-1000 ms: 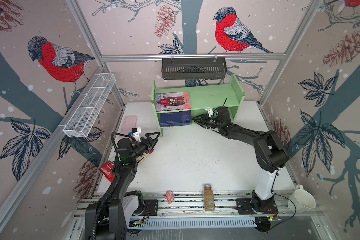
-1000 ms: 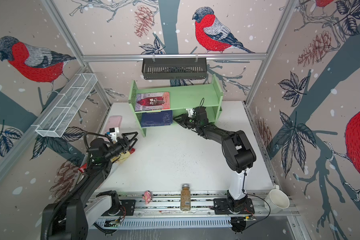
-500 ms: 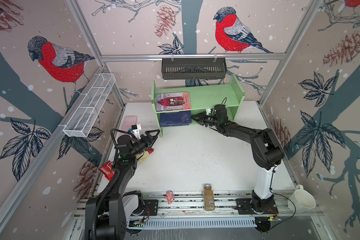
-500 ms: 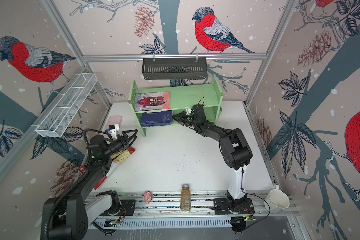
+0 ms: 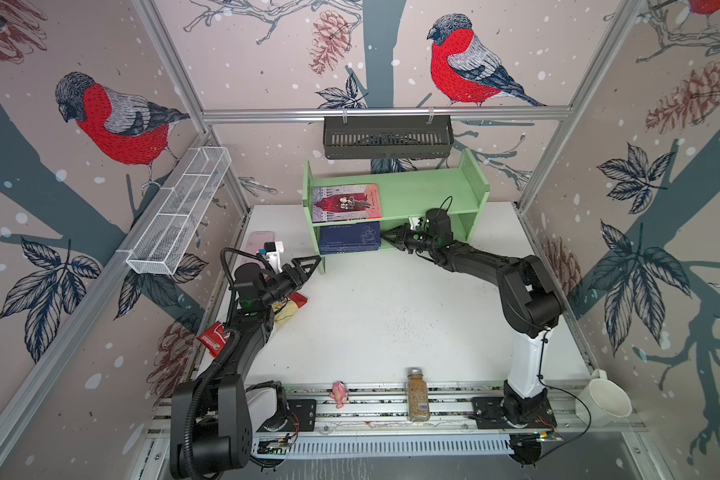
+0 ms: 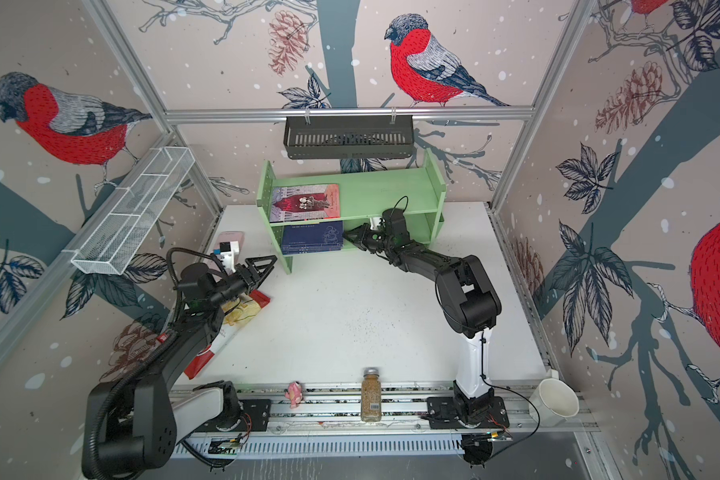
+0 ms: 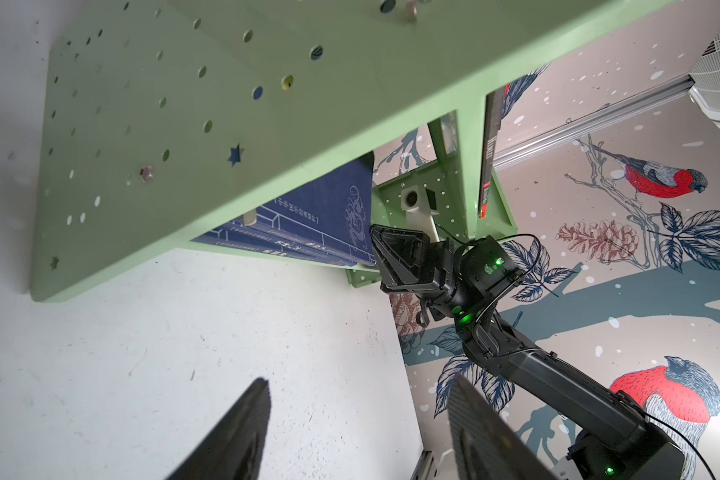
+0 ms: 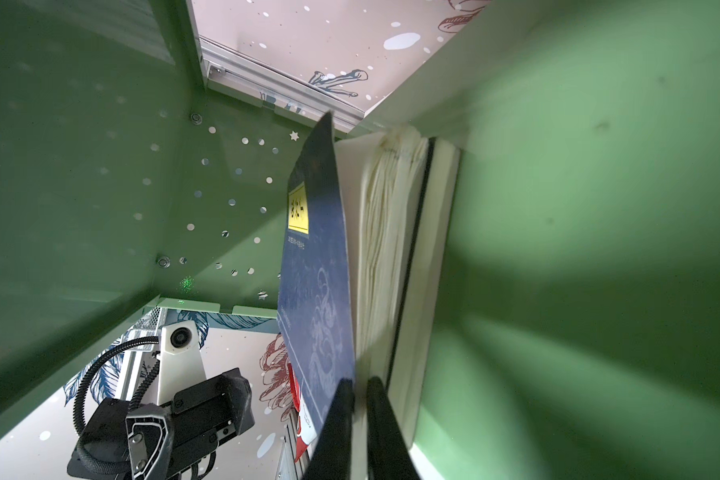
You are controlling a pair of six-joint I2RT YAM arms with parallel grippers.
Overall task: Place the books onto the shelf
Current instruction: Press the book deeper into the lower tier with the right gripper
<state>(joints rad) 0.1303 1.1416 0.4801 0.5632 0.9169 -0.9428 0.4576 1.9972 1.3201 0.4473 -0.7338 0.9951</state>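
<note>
Right gripper [image 8: 359, 380]: jaws newly pressed together, tips against the fanned edge of the navy books [image 5: 350, 239] just ahead on the shelf [image 5: 429, 195] lower tier, likely tidying them inward; left gripper [image 5: 314, 264] spread, empty.

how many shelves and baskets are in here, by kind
green shelf: 1
black slotted basket: 1
white wire mesh basket: 1
total: 3

Spice jar [image 5: 417, 394], pink figurine [image 5: 339, 394], white cup [image 5: 605, 398]
</note>
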